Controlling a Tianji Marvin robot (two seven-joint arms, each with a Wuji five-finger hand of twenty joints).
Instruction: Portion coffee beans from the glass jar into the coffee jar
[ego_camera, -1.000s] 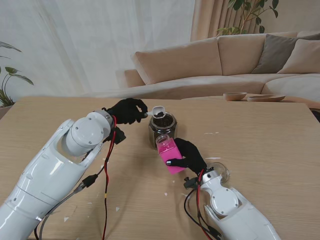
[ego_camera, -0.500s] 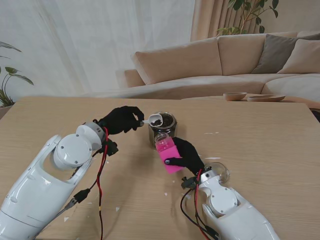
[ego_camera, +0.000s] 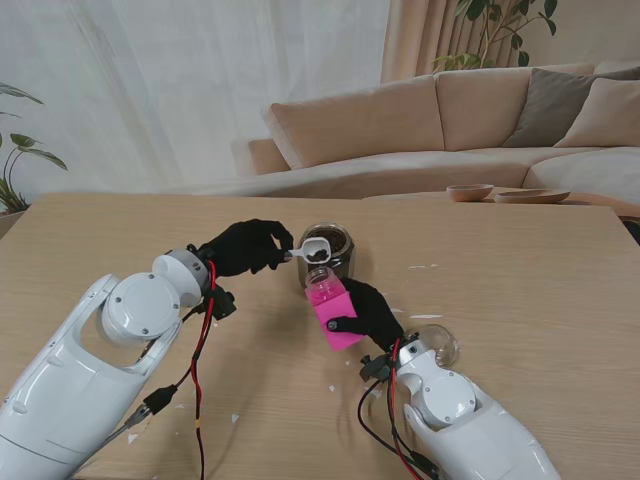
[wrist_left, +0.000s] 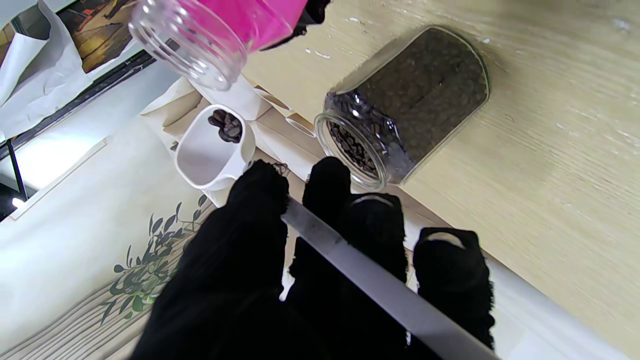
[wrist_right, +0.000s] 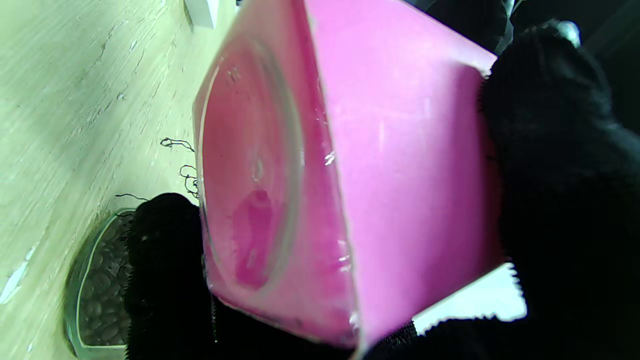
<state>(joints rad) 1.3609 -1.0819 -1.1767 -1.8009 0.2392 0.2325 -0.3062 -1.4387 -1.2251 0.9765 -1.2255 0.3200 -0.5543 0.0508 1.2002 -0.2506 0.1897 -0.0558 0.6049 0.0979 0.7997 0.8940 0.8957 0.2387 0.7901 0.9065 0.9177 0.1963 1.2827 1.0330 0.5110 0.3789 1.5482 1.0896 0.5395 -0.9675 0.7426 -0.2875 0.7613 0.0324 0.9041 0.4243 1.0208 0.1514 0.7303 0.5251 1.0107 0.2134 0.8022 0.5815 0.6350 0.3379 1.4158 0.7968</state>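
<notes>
A white scoop (ego_camera: 316, 250) with a few beans (wrist_left: 226, 126) in its bowl is gripped by the left hand (ego_camera: 245, 246), the flat pale handle pinched between the gloved fingers (wrist_left: 260, 200). The bowl is held just beyond the fingertips, between the glass jar (ego_camera: 327, 254) and the mouth of the pink jar (ego_camera: 333, 309). The pink jar is clasped by the right hand (ego_camera: 372, 312) and is tilted so that its clear neck leans toward the scoop.

For a clean pour, the scoop's lip should be brought directly over the narrow clear mouth (wrist_left: 187, 42) before any tipping is begun. The roll of the wrist is best made slowly, so that the beans slide off singly rather than bounce from the rim. The pink jar should be kept steady, and brought a little nearer upright if the opening proves hard to meet. Judged from the wrist view, the scoop is near the mouth but not yet over it.

The glass jar is clear and flat-sided, filled with dark, glossy, oval beans. The pink jar is square-sided and smooth, with a translucent round neck; through its base no beans can be made out. The scoop is of matt white plastic, its bowl rounded-square. The table (ego_camera: 520, 290) is of pale wood grain, and small specks are scattered on it.
</notes>
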